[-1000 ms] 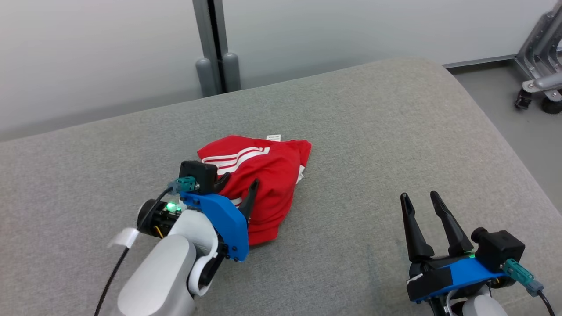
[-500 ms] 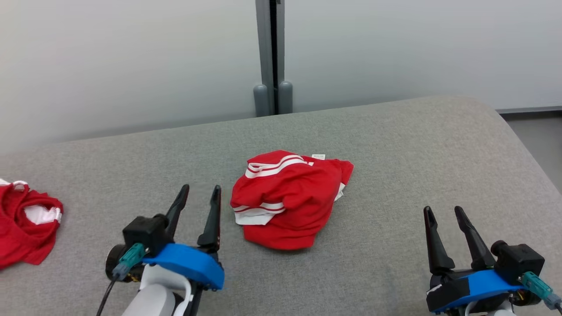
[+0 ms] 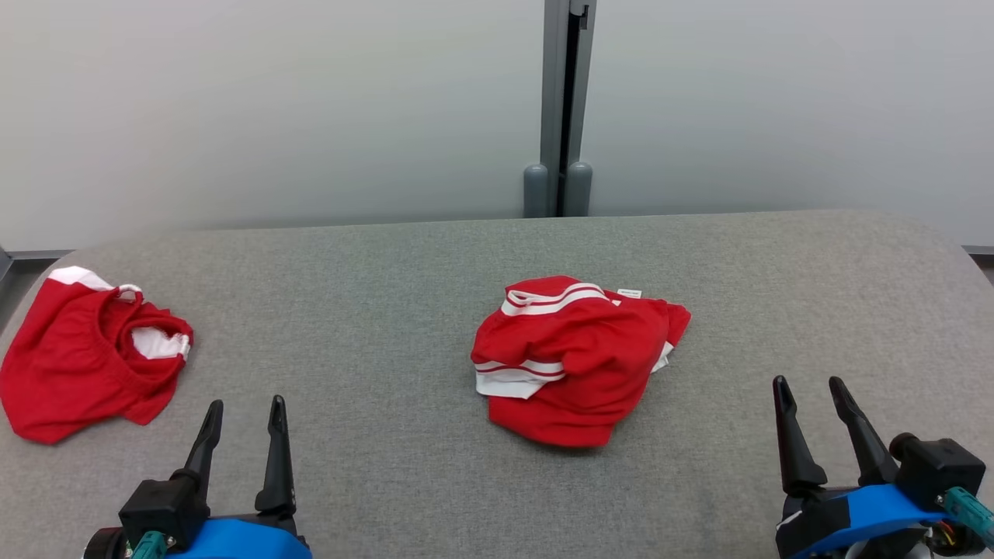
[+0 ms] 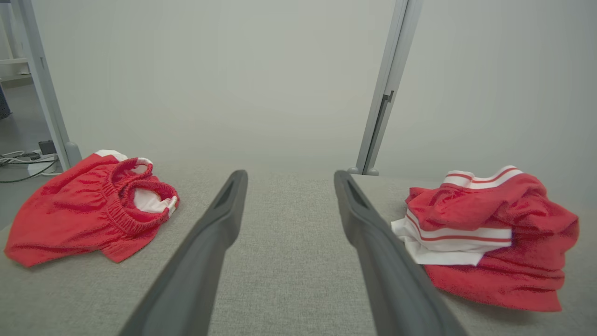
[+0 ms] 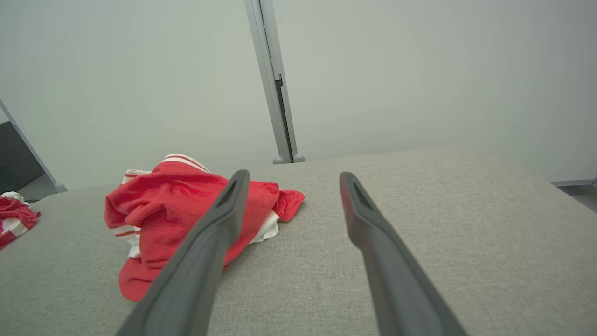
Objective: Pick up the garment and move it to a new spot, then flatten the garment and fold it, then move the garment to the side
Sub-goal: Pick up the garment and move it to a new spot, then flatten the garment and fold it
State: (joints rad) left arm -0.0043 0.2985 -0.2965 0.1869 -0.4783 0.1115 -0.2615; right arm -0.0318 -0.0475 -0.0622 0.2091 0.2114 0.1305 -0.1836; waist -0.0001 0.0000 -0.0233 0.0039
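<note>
A folded red garment with white stripes lies bunched in the middle of the grey padded table. It also appears at the right of the left wrist view as the garment, and left of centre in the right wrist view as the garment. My left gripper stands open at the lower left, well clear of it, with nothing between its fingers. The right gripper is open at the lower right, also empty, its fingers apart.
A second red garment with a white waistband lies crumpled at the table's left end, also visible as the crumpled garment. A grey post rises behind the table against a pale wall. The table's rounded right edge drops to the floor.
The head camera has swung, shifting the whole picture. My left gripper has drawn back from the folded garment to the lower left, open. The right gripper stays open.
</note>
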